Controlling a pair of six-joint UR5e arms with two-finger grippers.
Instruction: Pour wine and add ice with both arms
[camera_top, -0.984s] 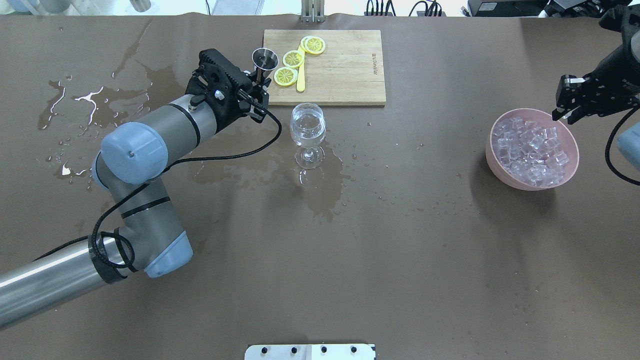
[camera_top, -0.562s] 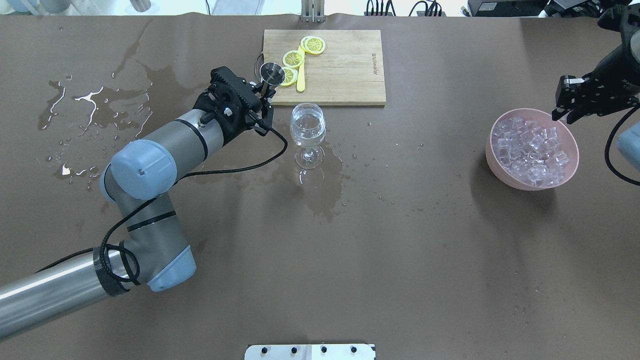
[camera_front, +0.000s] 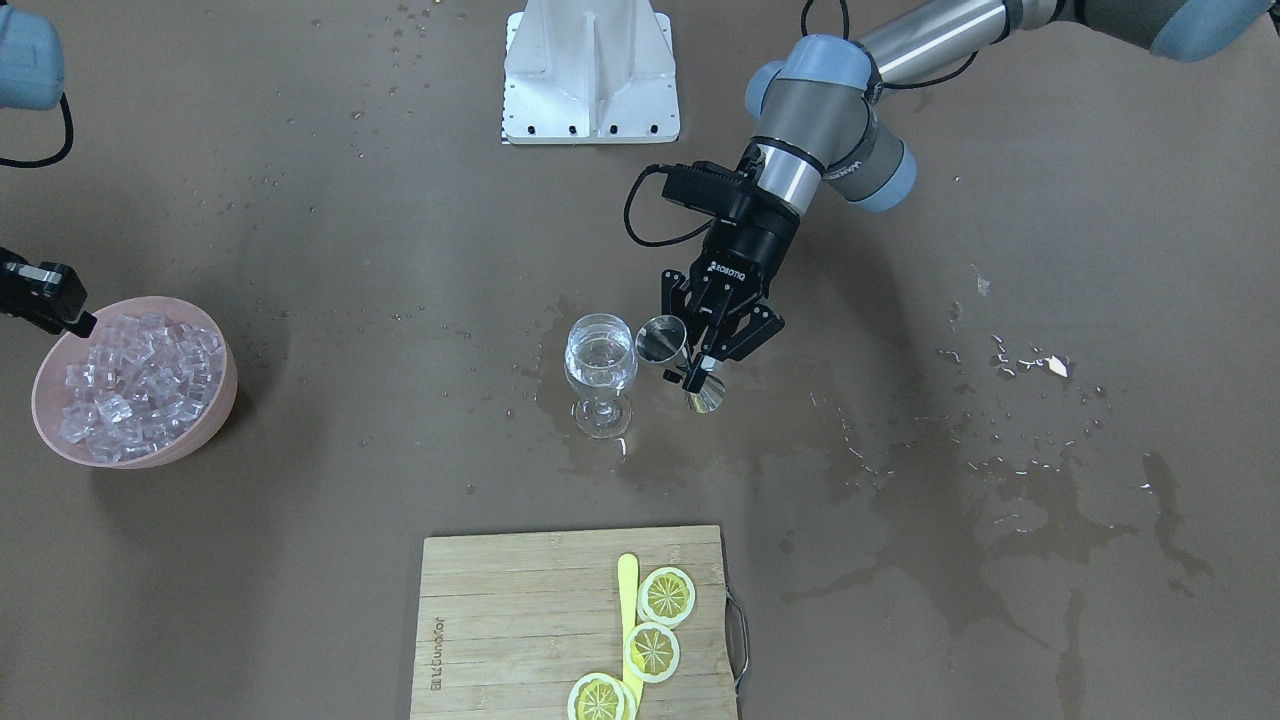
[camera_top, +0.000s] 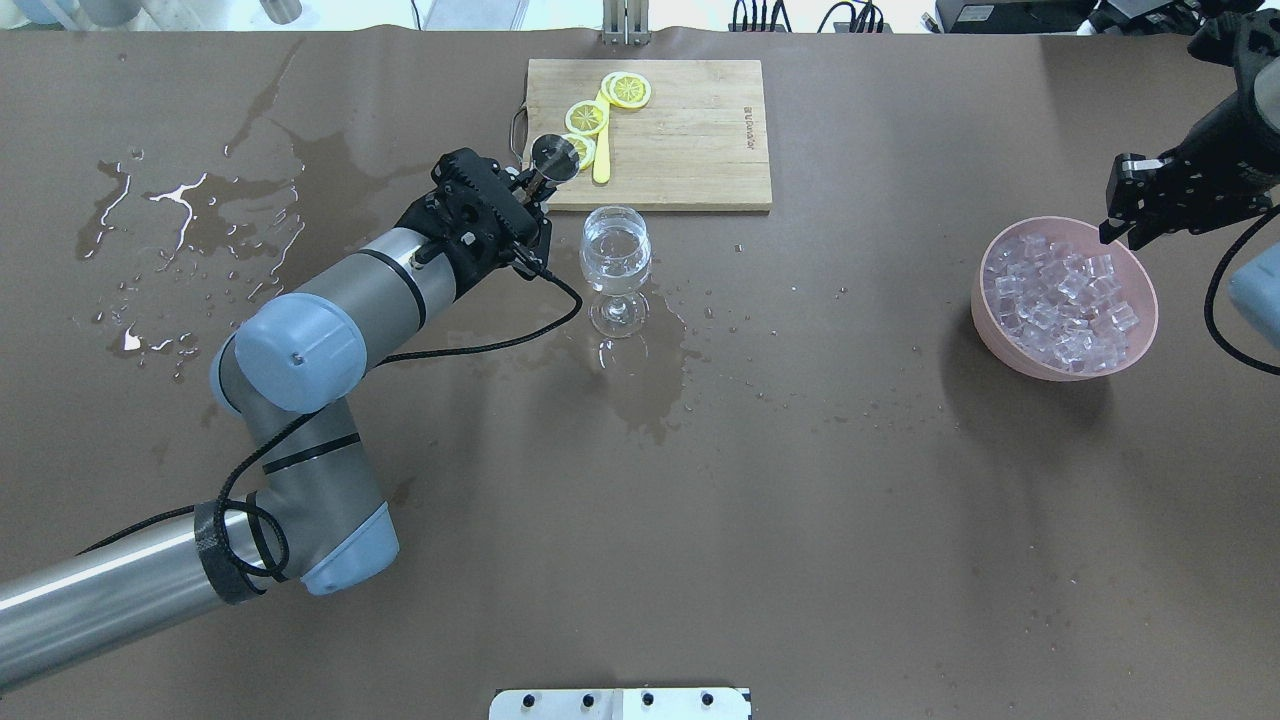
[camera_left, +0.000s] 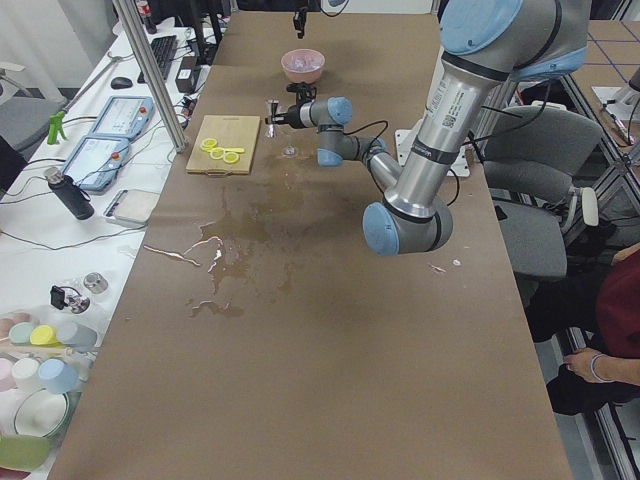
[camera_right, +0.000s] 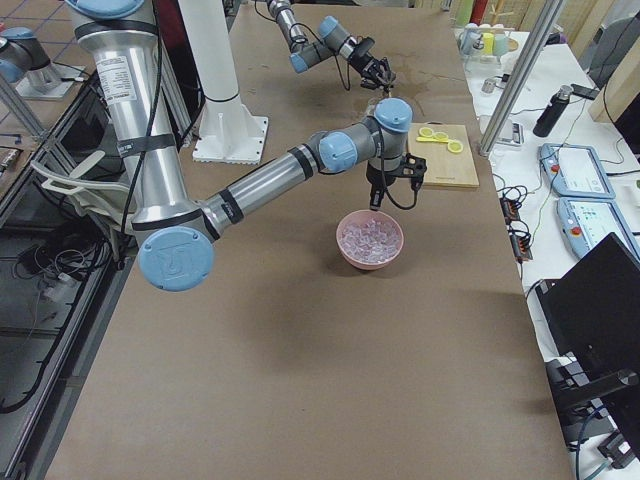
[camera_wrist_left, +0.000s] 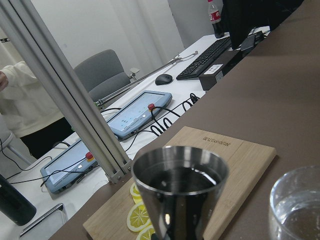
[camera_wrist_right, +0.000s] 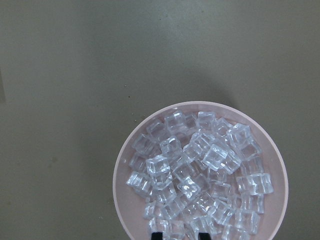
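Overhead exterior: the left gripper (camera_top: 532, 182) has its black fingers clamped on the narrow waist of a polished steel jigger (camera_top: 553, 155), a double cone whose round mouth shows as a shiny disc. Just beside it a stemmed glass (camera_top: 615, 262) stands on the matte brown counter (camera_top: 800, 450). The wine (camera_top: 615, 248), clear as water, sits in its rounded bowl. Dark wet patches (camera_top: 645, 385) spread around the foot. Behind lies a pale wooden board (camera_top: 690, 140) with ribbed yellow lemon slices (camera_top: 628, 90). Far to the right a smooth pink bowl (camera_top: 988, 310) holds the ice (camera_top: 1065, 295), a heap of small glinting cubes, and the right gripper (camera_top: 1122, 228) hangs over its far rim

Exterior front-facing: the jigger leans, its upper cup next to the glass's lip but apart from it

Left wrist-mounted: the jigger's mirror wall reflects the room. Its inside is dark, and I cannot tell whether it holds liquid

Right wrist-mounted: two black fingertips (camera_wrist_right: 157, 236) at the lower edge stand apart, holding nothing, above the cubes that fill the bowl
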